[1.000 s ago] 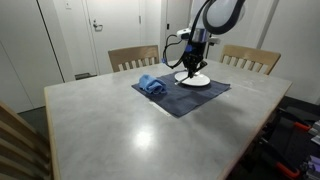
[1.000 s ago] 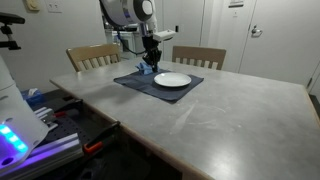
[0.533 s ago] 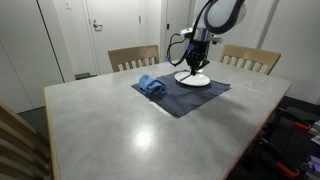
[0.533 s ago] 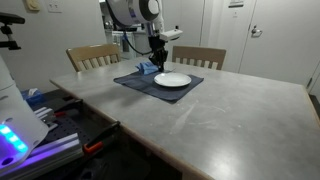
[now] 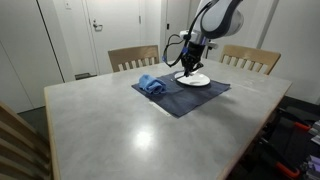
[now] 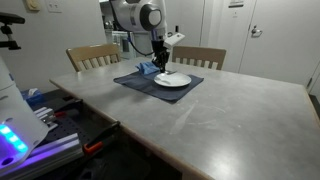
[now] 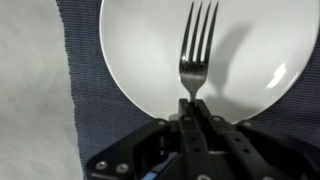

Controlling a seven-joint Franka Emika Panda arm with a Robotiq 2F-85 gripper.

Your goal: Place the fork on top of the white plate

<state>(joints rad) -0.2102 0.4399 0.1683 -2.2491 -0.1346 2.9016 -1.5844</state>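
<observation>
In the wrist view a silver fork (image 7: 194, 55) points its tines away over the white plate (image 7: 140, 60). My gripper (image 7: 192, 105) is shut on the fork's handle at the plate's near rim. The plate lies on a dark blue placemat (image 7: 85, 90). In both exterior views the gripper (image 5: 187, 68) (image 6: 160, 68) hangs low over the plate (image 5: 199, 80) (image 6: 176, 80). The fork is too small to make out there. Whether the fork touches the plate I cannot tell.
A crumpled blue cloth (image 5: 151, 85) (image 6: 145, 69) lies on the placemat (image 5: 180, 96) (image 6: 135, 82) beside the plate. Two wooden chairs (image 5: 133, 57) (image 5: 251, 57) stand behind the grey table (image 5: 110, 125). Equipment sits beside the table (image 6: 20, 130).
The gripper with the fork has moved lower and further over the plate, away from the blue cloth.
</observation>
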